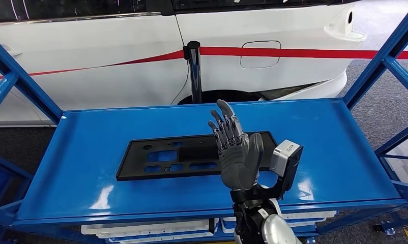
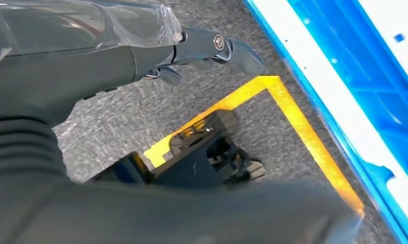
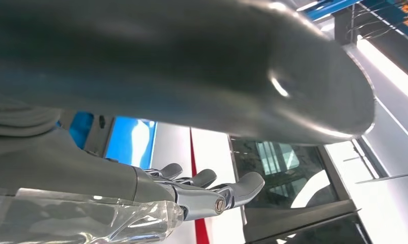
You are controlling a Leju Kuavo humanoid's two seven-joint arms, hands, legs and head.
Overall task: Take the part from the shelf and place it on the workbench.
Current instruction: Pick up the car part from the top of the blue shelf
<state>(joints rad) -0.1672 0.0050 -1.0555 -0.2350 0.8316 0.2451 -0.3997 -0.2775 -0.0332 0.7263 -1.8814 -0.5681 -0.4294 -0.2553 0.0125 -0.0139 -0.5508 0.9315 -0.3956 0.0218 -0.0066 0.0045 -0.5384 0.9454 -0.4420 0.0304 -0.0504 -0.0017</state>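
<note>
A flat black plastic part [image 1: 181, 155] with several cut-outs lies on the blue shelf top [image 1: 105, 178], long side running left to right. My right hand [image 1: 236, 147] is raised over the part's right end, fingers stretched upward and apart, holding nothing. In the right wrist view its fingers [image 3: 212, 190] point toward the white car, with a strip of the blue shelf [image 3: 130, 142] behind them. My left hand [image 2: 212, 48] hangs beside my body over the grey floor, fingers extended and nothing in it.
A white car [image 1: 141, 51] behind a red barrier belt stands right behind the shelf. Blue frame posts [image 1: 380, 61] rise at both ends. White trays [image 1: 146, 229] sit on the lower level. Yellow floor tape [image 2: 293, 117] runs beside a blue rack edge [image 2: 344, 91].
</note>
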